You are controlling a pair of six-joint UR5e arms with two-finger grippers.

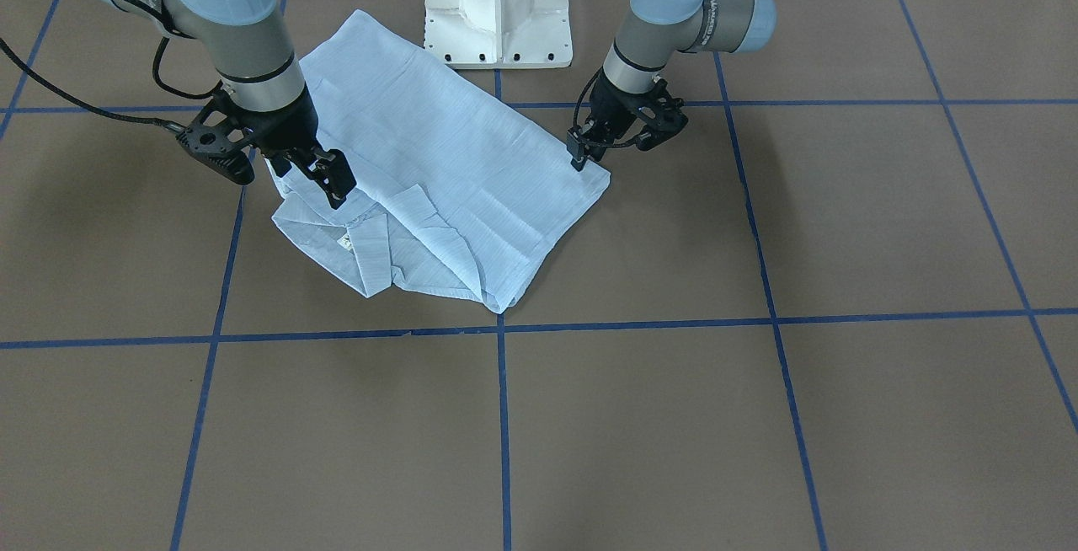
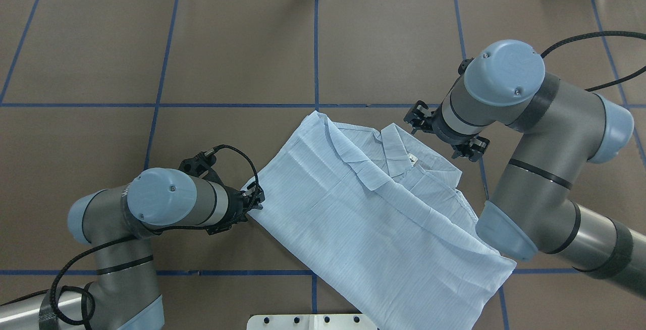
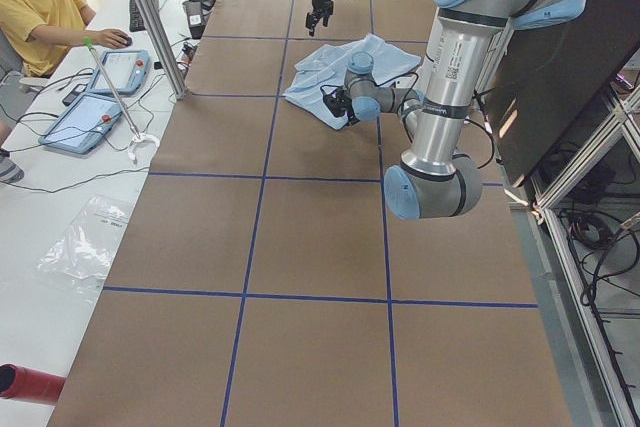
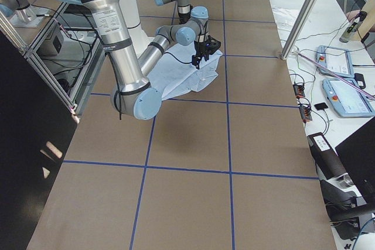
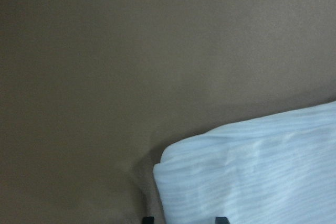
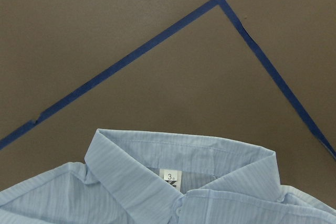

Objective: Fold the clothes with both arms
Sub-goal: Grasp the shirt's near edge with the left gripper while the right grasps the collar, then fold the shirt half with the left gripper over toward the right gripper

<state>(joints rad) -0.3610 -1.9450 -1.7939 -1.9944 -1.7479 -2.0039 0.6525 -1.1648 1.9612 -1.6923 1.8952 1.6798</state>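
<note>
Your light blue, finely striped button-up shirt (image 1: 455,172) lies flat on the brown table (image 1: 674,416) near the base, already narrowed to a rough rectangle, so I'd judge the crosswise folds are what's left. Left gripper (image 1: 579,159) is at a side corner and right gripper (image 1: 316,176) is over the collar end. Both have fingers apart, clamping nothing.

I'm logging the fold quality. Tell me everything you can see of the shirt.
The shirt is light blue, thin, finely striped cloth, folded into a rough rectangle lying flat on the brown table. Its collar, with a white label marked 3, faces up. The left gripper is at one corner; the right gripper hangs above the collar.
</note>
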